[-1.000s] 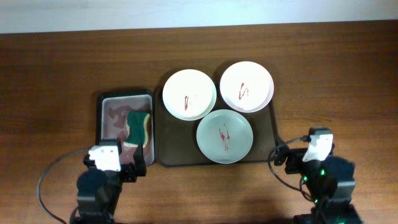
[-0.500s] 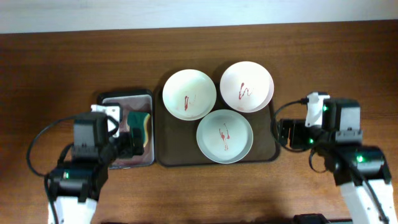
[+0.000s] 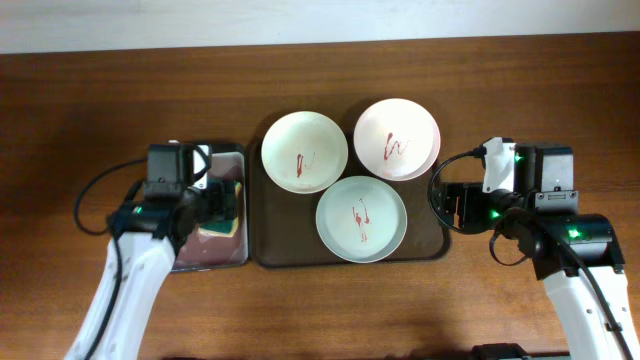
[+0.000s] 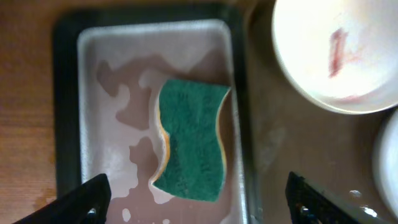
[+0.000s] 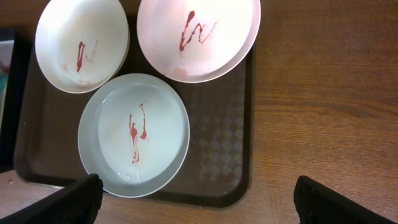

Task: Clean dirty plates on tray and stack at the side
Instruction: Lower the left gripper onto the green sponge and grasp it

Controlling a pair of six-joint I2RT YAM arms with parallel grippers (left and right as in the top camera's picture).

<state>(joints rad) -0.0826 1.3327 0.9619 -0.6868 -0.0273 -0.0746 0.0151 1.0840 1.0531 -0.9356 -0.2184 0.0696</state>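
Overhead: three streaked plates on tray; left gripper open over sponge at 9 o'clock, right gripper open.

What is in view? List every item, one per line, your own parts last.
plates: three, two white and one mint, on the brown tray, each streaked red
brown tray: one, dark brown, middle of the table
grey tray: one, grey metal, left of the brown tray, wet inside
sponge: one, green over yellow, in the grey tray
table: one, brown wood, under everything
left fingers: two, black, open, above the sponge
right fingers: two, black, open, by the brown tray's right edge
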